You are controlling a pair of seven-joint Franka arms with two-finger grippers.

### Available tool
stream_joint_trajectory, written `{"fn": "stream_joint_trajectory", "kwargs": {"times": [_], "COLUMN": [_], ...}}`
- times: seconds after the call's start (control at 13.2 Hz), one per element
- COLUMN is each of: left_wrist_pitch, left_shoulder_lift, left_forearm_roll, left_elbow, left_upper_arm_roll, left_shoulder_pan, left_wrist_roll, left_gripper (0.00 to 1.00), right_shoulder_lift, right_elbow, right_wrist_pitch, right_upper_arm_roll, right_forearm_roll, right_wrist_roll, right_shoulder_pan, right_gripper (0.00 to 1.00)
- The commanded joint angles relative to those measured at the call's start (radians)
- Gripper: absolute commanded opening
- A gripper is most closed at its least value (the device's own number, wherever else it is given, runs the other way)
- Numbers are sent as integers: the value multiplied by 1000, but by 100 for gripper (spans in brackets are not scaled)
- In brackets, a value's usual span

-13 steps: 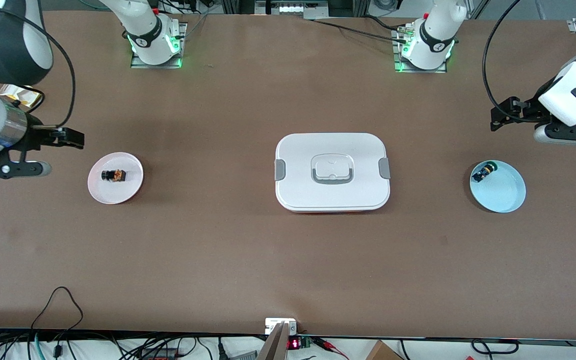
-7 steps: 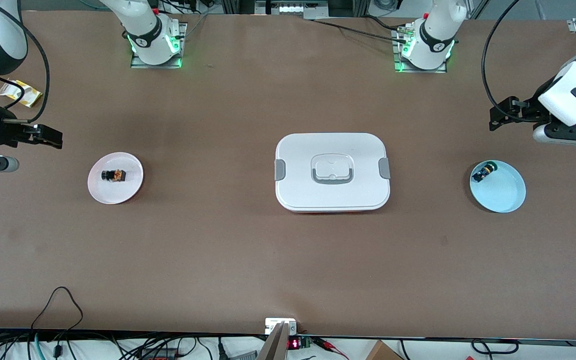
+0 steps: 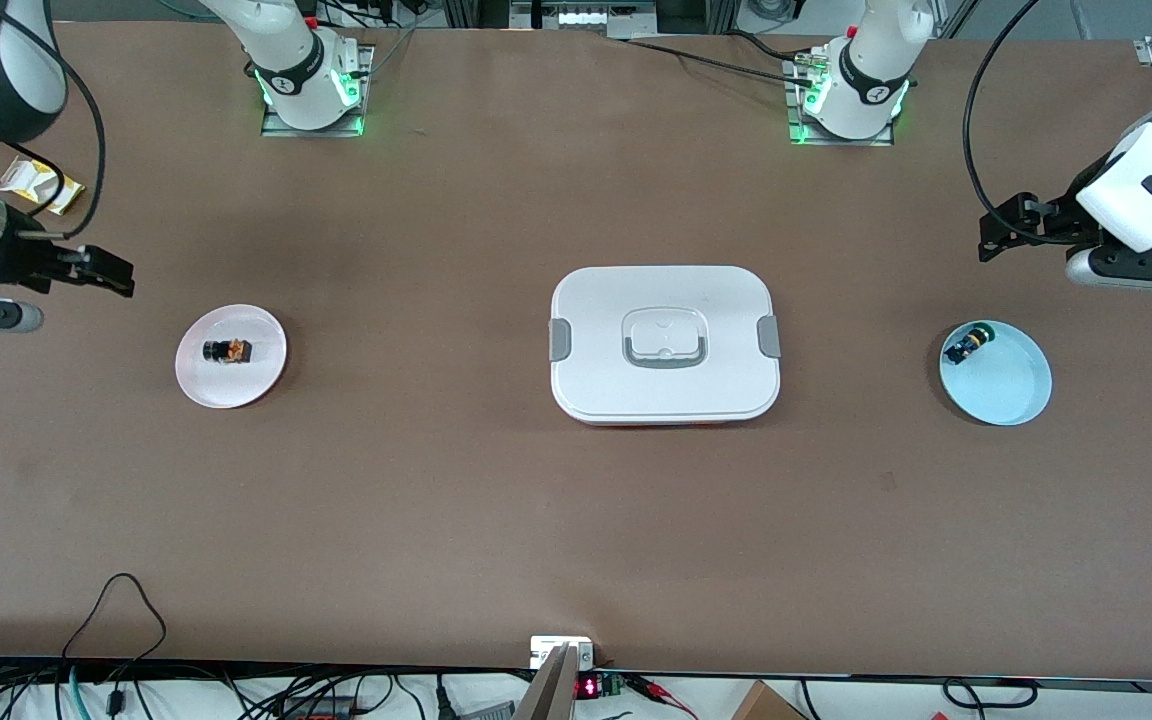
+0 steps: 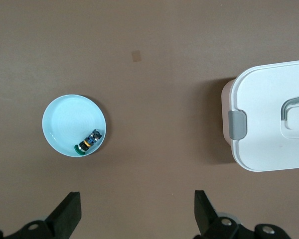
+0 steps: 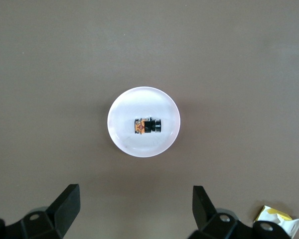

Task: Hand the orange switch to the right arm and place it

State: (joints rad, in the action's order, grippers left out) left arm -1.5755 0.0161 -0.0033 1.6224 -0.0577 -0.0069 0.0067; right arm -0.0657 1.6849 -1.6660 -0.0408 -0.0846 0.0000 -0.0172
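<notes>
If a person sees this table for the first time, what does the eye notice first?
A large white lidded box sits at the table's middle. Toward the right arm's end, a pink plate holds the orange switch; toward the left arm's end, a blue plate holds a green-capped button. Both grippers hang open, holding nothing.

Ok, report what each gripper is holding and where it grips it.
Nothing is held. The left gripper and right gripper are both open and empty; the orange switch lies on the pink plate.

Switch (image 3: 227,351), cap maybe orange, on pink plate (image 3: 258,375); both grippers up.
</notes>
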Motion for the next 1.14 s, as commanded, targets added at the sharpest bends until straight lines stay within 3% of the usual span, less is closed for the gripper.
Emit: {"fn": "stream_joint_trajectory", "kwargs": {"times": [0.0,0.61,1.06], "left_wrist_pitch": [23,23,23], "left_shoulder_lift": [8,8,8], "left_forearm_roll": [-21,-21,-21], "left_elbow": [-29,-29,-29], "left_upper_arm_roll": [-1,-5,-8], "left_shoulder_pan": [1,1,1], "left_wrist_roll": [6,6,4], "left_gripper": [100,100,100], "right_shoulder_lift": [6,14,14], "right_elbow": [-44,-51,-67], "right_wrist_pitch": [43,54,54], "right_upper_arm_roll": [4,-1,4], "right_forearm_roll": [22,89,80], "right_wrist_roll": [-3,-5,-14], "right_shoulder_pan": [3,7,3], "right_gripper": [100,100,100]}}
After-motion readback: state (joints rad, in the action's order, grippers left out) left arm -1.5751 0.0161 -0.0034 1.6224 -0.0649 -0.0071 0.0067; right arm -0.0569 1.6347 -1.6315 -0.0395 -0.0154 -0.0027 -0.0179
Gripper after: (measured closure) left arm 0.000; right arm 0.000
